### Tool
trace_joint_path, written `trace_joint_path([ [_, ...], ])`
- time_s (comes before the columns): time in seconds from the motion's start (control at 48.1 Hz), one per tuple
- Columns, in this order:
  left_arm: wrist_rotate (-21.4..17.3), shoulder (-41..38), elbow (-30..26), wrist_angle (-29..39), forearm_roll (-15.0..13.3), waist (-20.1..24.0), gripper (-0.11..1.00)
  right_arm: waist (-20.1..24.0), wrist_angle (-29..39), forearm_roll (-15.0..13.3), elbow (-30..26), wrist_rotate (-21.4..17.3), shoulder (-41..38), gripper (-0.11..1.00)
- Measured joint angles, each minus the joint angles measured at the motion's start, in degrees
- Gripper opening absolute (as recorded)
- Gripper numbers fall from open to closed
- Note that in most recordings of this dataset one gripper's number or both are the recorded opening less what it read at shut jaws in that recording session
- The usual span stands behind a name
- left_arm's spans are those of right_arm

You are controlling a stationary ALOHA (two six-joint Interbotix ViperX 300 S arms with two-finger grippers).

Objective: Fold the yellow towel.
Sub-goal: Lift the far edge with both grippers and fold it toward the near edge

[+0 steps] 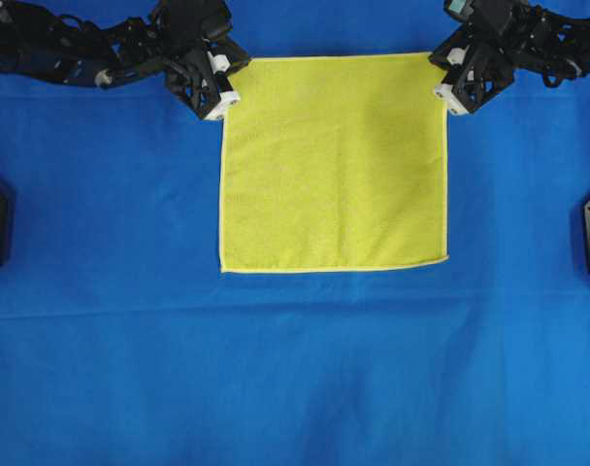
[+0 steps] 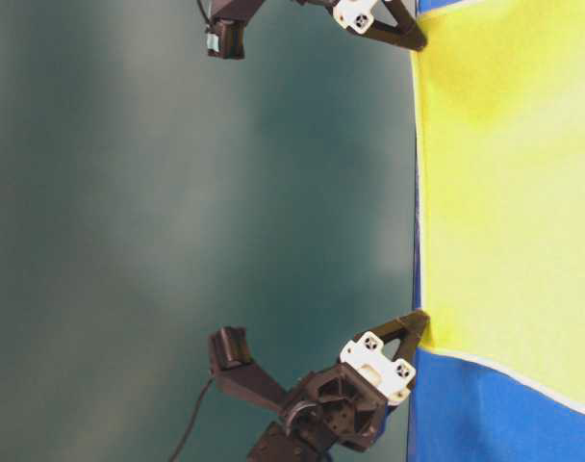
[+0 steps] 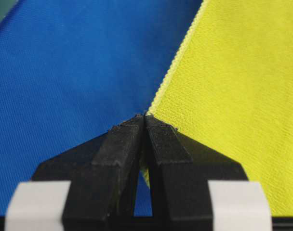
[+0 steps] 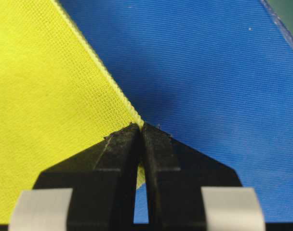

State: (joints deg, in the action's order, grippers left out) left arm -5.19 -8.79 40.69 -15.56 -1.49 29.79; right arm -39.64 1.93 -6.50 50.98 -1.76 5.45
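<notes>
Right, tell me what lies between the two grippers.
Only the yellow towel: its far edge spans from the left gripper to the right gripper, each shut on a corner, clearest in the overhead view.

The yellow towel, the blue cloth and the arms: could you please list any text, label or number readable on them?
None can be read.
The yellow towel and blue cloth are plain, with no tag showing.
The white pieces on the left claw and right claw carry no lettering.

yellow towel [image 1: 334, 163] spread flat, square, pale hem, two far corners pinched
</notes>
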Motion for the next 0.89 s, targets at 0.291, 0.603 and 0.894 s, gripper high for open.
trace_joint_path([
  [0.291,-0.09,5.62,2.55,7.73,0.00,-9.14,0.02,11.78,8.00,1.58,3.52,-3.87,6.42,0.03],
  [0.603,0.97,6.06,3.16,15.21,0.00,-23.20,0.02,27.25,13.71,1.67,5.98,-15.82,8.35,0.03],
  [0.894,2.02,5.98,3.16,15.73,0.00,-31.55,0.02,36.83,13.62,1.58,6.42,-21.71,8.35,0.03],
])
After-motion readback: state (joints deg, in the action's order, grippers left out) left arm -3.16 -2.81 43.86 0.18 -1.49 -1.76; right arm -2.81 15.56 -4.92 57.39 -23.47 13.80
